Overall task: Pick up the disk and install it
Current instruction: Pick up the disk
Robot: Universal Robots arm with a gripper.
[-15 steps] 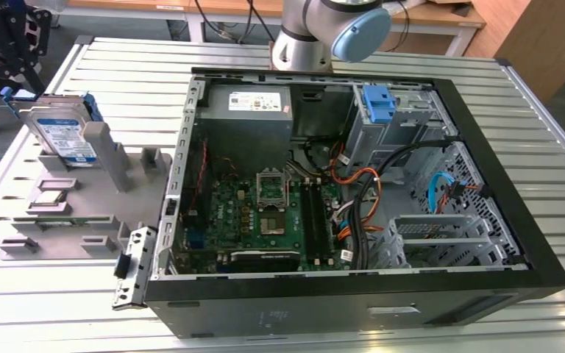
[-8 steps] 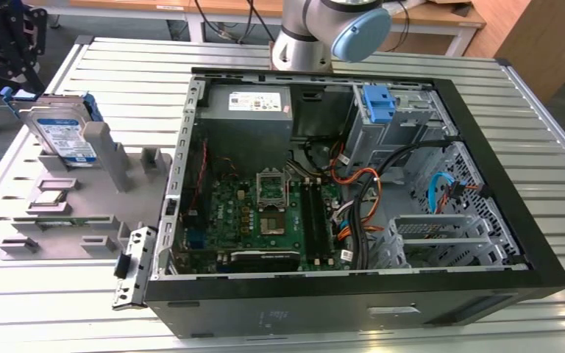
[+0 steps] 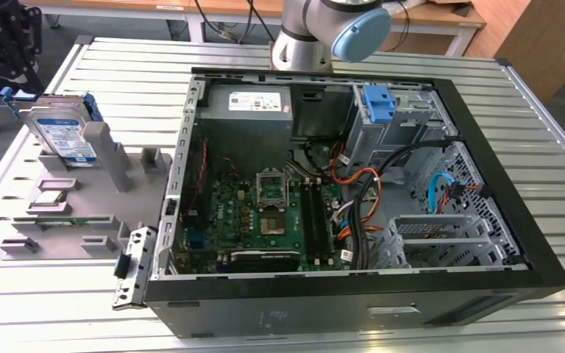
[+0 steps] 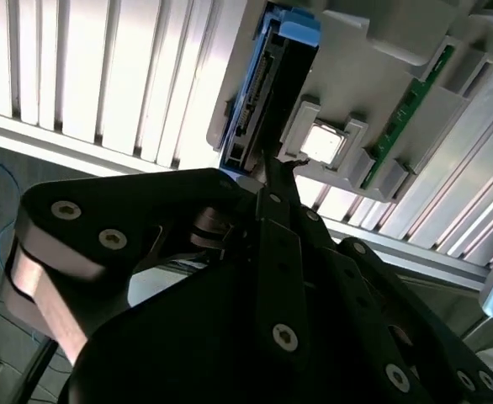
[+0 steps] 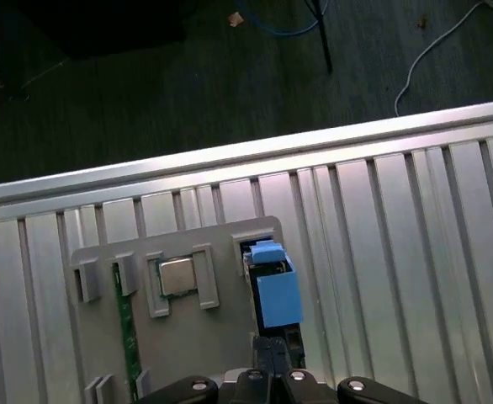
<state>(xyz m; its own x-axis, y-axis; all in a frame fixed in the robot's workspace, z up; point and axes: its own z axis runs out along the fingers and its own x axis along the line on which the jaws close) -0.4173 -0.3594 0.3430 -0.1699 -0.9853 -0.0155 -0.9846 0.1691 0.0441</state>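
Pick-up step: my gripper [image 5: 269, 352] hangs at the disk [image 5: 278, 295], upright in its grey holder [image 5: 221, 236]. Apart or clamped, I cannot tell; lifting needs a firm hold.

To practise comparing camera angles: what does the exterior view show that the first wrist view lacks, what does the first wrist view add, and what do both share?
Exterior view, not the first wrist view: the open computer case, its circuit board and a blue bracket inside. First wrist view, not the exterior: a white cable on the floor. Both: the disk standing on edge in a grey holder on the ribbed metal table.
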